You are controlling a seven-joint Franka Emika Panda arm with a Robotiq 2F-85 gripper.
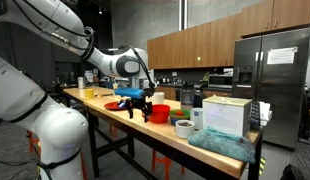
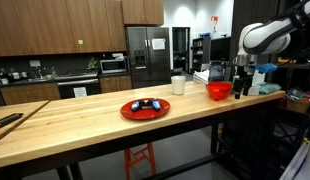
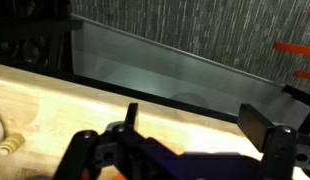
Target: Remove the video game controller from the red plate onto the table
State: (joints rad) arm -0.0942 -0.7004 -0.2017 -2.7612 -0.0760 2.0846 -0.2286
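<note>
Exterior views face table (image 2: pixel 75 125) from opposite ends, sharing red plate (image 2: pixel 127 112); wrist view close above table edge.

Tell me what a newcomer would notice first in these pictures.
The red plate stands out in the middle of the long wooden table, with the blue controller lying on it. Farther along sits a red bowl. The white arm's gripper hangs beside the bowl, open and apart from the plate.
</note>
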